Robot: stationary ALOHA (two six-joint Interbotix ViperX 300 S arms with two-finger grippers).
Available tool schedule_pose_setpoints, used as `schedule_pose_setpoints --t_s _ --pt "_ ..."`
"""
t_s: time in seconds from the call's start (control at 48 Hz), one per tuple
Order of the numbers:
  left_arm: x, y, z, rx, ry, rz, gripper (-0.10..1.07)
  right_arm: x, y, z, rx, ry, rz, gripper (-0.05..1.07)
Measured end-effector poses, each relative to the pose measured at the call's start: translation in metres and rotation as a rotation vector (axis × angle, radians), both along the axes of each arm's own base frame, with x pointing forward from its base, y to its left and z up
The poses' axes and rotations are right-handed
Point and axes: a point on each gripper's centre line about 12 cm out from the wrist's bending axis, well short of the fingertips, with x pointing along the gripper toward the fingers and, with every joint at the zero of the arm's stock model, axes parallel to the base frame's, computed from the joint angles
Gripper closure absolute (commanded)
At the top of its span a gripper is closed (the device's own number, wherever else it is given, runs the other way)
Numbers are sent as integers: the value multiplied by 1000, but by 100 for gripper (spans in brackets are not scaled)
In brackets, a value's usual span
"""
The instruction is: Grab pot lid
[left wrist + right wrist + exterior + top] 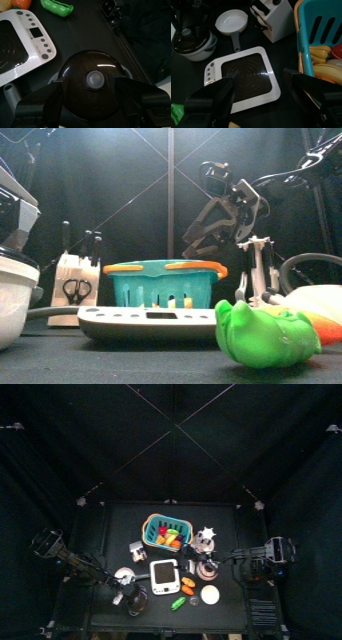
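On the table [94, 534], seen from above with the teal basket [166, 532] near the centre, the pot lid [93, 85] lies toward seven o'clock, on its pot in the left front corner, just beside the white toy induction cooker. The left arm is clearly the nearer one: its pincer [90, 107] hangs straight over the lid, jaws spread wide to either side of the dark dome, the round knob [94, 79] centred between them, so I judge the coming move a plain straight descent onto the knob with little sideways correction; being round, the lid offers no long axis to line up with. The right pincer [258, 92], also open wide and empty, hovers above the cooker at about five o'clock, well apart from the lid.
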Motion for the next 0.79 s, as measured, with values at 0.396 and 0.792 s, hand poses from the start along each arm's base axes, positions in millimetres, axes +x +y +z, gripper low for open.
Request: schedule_pose_setpoints --t_s 0.396,0.792 --pt "-1 -1 -4 12 16 -8 34 0 -1 -3 2 8 -4 3" --pt "1 2 3 -1 -1 9 40 2 -2 -6 1 15 -6 3"
